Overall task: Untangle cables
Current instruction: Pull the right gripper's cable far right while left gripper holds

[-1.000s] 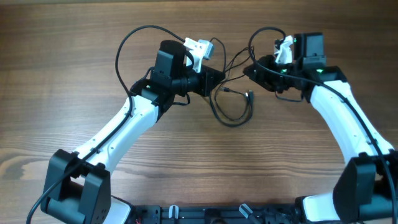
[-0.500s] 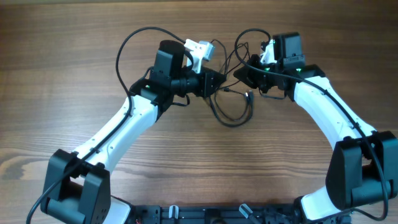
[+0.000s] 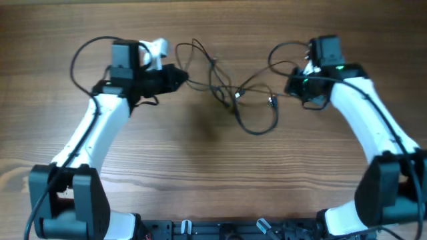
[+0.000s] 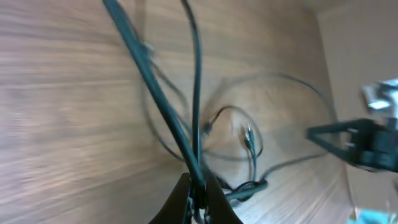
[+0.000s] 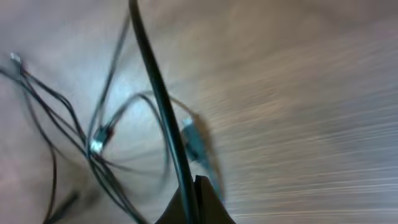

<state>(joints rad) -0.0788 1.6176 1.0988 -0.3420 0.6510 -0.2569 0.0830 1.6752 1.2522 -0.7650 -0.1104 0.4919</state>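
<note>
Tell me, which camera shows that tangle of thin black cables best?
The overhead view: the cables show whole, strung between the left gripper and right gripper, knotted midway. Both wrist views are blurred and catch only some strands and loops close up.

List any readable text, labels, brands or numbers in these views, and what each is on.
None readable. No print shows on the brown wooden table, the thin black cables or the white-and-black robot arms. Both wrist views are motion-blurred; small markings there cannot be told.
</note>
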